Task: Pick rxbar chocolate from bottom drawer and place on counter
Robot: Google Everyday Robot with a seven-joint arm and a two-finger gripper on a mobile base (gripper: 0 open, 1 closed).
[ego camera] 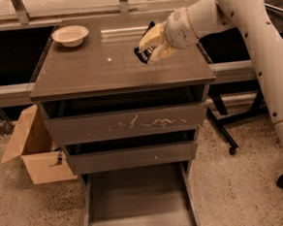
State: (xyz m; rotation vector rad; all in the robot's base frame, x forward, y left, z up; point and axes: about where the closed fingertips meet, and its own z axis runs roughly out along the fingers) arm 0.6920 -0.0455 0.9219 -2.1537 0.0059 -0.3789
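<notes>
My gripper (149, 47) hangs over the right part of the counter (95, 72), its cream fingers (156, 36) shut on the rxbar chocolate (144, 51), a small black wrapper held tilted just above the glossy top. The white arm reaches in from the upper right. The bottom drawer (138, 202) is pulled out at the bottom of the camera view, and its plain grey floor shows nothing on it.
A white bowl (70, 35) sits at the counter's back left corner. The scratched-front drawer (125, 124) and the middle drawer (130, 156) are pushed in. An open cardboard box (32, 151) stands on the floor at left. A black stand's legs (228, 133) lie at right.
</notes>
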